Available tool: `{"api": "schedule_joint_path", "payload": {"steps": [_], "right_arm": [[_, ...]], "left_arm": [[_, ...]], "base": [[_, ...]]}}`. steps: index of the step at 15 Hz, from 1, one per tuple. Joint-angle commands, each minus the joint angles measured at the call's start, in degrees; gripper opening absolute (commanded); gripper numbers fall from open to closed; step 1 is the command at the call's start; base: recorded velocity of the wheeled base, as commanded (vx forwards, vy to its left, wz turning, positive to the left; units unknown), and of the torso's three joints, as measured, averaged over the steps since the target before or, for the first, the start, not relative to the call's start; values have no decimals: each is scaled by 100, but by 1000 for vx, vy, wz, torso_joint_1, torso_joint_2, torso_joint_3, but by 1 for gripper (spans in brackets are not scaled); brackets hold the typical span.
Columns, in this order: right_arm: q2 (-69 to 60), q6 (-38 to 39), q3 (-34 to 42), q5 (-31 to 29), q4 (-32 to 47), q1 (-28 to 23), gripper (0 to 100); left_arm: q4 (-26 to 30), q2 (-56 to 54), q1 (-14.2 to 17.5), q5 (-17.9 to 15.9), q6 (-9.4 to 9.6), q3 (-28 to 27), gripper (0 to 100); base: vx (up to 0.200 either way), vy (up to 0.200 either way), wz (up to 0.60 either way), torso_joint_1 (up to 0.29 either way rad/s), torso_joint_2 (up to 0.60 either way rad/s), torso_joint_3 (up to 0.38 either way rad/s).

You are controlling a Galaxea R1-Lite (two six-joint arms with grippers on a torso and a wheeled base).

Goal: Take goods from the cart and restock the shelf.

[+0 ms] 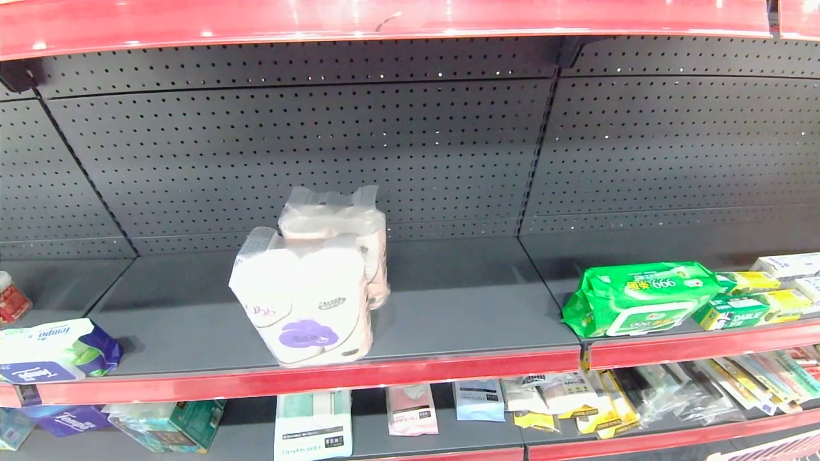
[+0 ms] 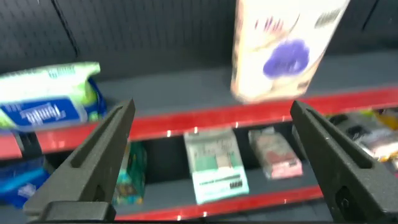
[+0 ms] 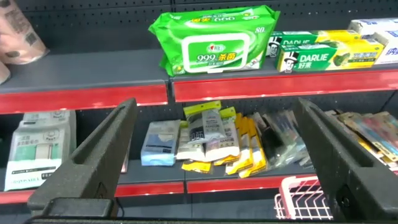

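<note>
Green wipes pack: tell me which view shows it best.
Right wrist view: the green wipes pack faces it squarely, whole, on the shelf. The head view shows it whole too, but far right and at a slant.

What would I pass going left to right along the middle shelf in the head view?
Blue, white and green tissue pack → two toilet roll packs, one behind the other → green wet wipes pack → green and yellow toothpaste boxes.
</note>
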Motion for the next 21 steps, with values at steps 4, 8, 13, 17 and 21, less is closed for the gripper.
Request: {"api": "schedule_joint_path", "payload": {"steps": [4,8,13,17,21], "right_arm": [[16,2,0,2,-1,2,100],[16,2,0,2,-1,2,100],[16,2,0,2,-1,2,100],[16,2,0,2,-1,2,100],[16,2,0,2,-1,2,100]], "left_arm": [[-29,4828,780,1149,-306,-2895,100],[-345,6471,1219,560,-262,-2895,100],[-503,7737,1281,473,248,-2895,100],[-1163,8704,1096,464,380,-2939,100],[-1918,9548,1008,270,406,-2887,100]], "base": [[0,0,0,0,0,0],[0,0,0,0,0,0],[0,0,0,0,0,0],[0,0,0,0,0,0],[0,0,0,0,0,0]]}}
